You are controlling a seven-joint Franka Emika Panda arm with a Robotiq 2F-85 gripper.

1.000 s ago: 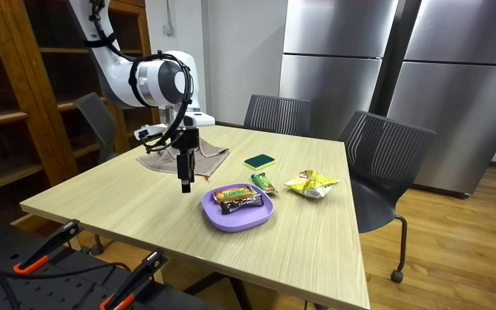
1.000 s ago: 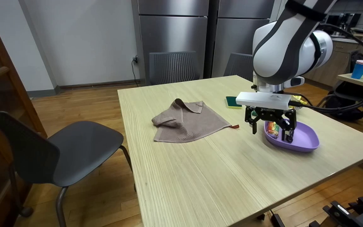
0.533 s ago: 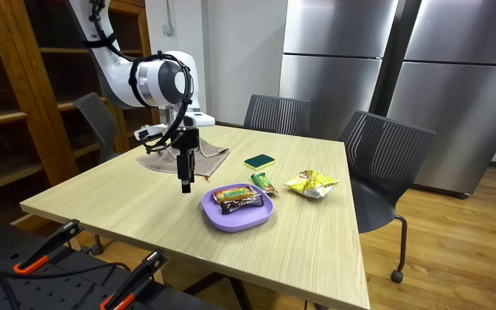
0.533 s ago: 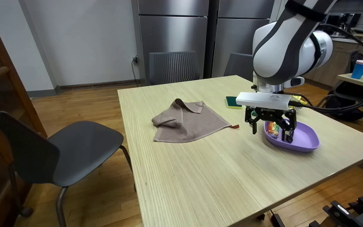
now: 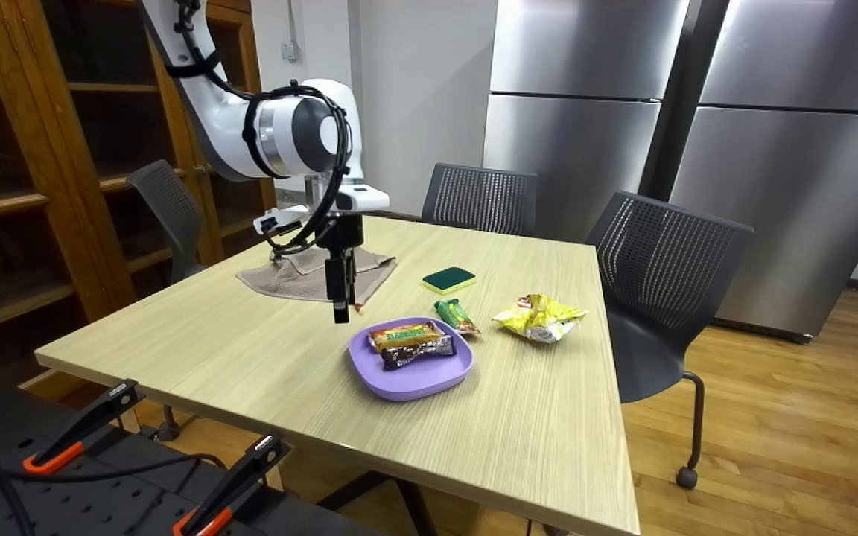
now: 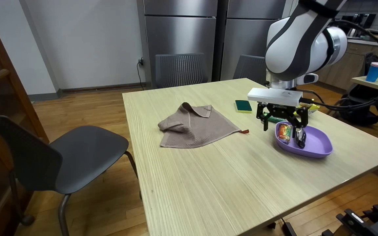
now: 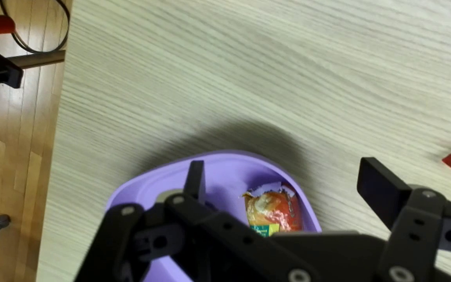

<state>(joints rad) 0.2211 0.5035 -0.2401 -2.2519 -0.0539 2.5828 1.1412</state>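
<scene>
Two fingers (image 6: 265, 125) of the gripper (image 6: 280, 130) spread wide apart, right of centre in an exterior view, above the table (image 6: 208, 183) and the left edge of the purple plate (image 6: 318, 142). In the wrist view, one finger over the plate at lower centre, the other over the table at lower right, with an end of the orange bar (image 7: 274, 209) low in the gap between. Below the centre of an exterior view, orange bar and dark bar (image 5: 420, 353) side by side on the plate, the dark one nearer the bottom of the frame. Just outside the plate's upper right rim, a green packet (image 5: 456, 316); farther right, a crumpled yellow bag (image 5: 541, 320); above the packet, a sponge (image 5: 449, 281), green over yellow. Near the centre of an exterior view, a brown cloth (image 6: 197, 129), folded at the top, with a red tag (image 6: 244, 131) at its right tip. Around the table in both exterior views, dark chairs (image 5: 667, 298). Steel fridges (image 5: 578, 141) at upper right, wooden cabinet (image 5: 75, 208) at upper left, clamps (image 5: 229, 485) at lower left.
</scene>
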